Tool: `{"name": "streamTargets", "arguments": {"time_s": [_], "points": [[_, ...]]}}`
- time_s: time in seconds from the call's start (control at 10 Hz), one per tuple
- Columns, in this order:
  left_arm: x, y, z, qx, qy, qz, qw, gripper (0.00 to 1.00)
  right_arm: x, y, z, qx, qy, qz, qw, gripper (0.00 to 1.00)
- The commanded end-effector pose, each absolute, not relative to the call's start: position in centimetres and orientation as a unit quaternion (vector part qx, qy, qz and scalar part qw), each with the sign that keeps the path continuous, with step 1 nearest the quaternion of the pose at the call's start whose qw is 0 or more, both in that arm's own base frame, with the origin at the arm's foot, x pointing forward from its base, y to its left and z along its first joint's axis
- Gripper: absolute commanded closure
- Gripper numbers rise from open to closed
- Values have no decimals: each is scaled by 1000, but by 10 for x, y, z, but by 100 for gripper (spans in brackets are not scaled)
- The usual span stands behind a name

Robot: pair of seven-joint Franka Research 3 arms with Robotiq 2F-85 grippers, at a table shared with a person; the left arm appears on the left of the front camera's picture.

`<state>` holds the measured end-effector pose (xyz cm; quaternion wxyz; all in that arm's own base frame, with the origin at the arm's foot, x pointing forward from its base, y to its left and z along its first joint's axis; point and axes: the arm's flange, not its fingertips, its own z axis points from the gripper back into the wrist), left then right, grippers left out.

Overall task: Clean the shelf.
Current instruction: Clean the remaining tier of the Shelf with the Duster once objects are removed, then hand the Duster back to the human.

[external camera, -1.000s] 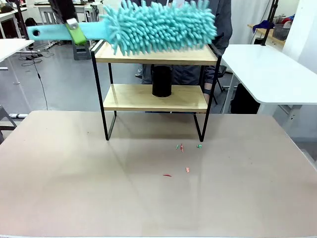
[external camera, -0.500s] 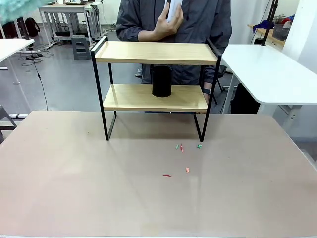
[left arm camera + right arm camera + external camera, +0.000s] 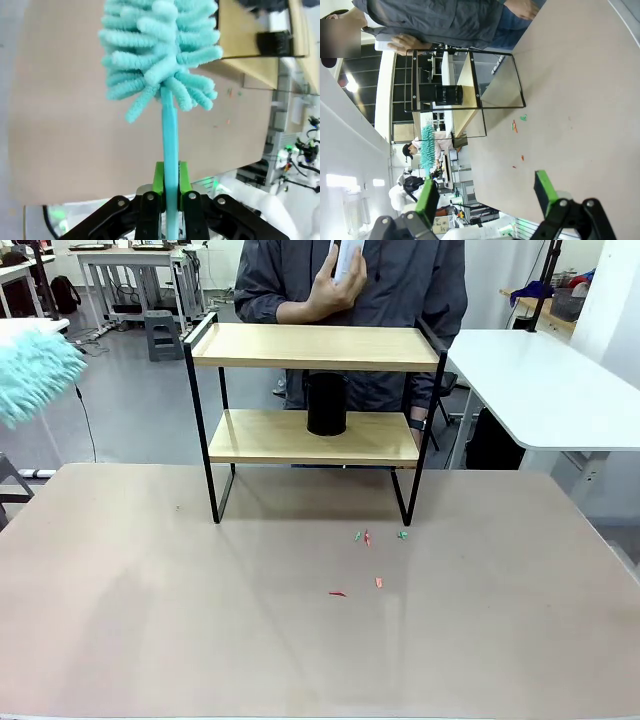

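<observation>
Shelf (image 3: pixel 200 420): one, with two boards (image 3: pixel 270 436); black cylinder (image 3: pixel 326 404): one. Teal duster (image 3: pixel 35 375): one; persons (image 3: pixel 410 285): two, one with a white item (image 3: pixel 347 258) in hand. Small scraps (image 3: pixel 379 582) on the one tan table (image 3: pixel 150 620): five, two of them green.

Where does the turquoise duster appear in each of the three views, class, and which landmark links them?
Front view: the duster at the left edge, left of the shelf.
Left wrist view: centre, its handle in the left gripper.
Right wrist view: small, lower left, past the shelf.
Shared landmark: the shelf.
</observation>
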<state>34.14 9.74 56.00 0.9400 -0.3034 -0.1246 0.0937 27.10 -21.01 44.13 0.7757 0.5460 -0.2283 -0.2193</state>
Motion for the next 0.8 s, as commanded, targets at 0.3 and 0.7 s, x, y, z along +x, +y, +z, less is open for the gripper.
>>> {"name": "streamTargets", "arguments": {"time_s": [0.3, 0.7], "points": [[341, 97, 560, -303, -125, 94, 940, 87, 272, -207, 441, 553, -243, -211, 769, 0], [341, 97, 560, -303, -125, 94, 940, 87, 272, -207, 441, 553, -243, -211, 769, 0]]}}
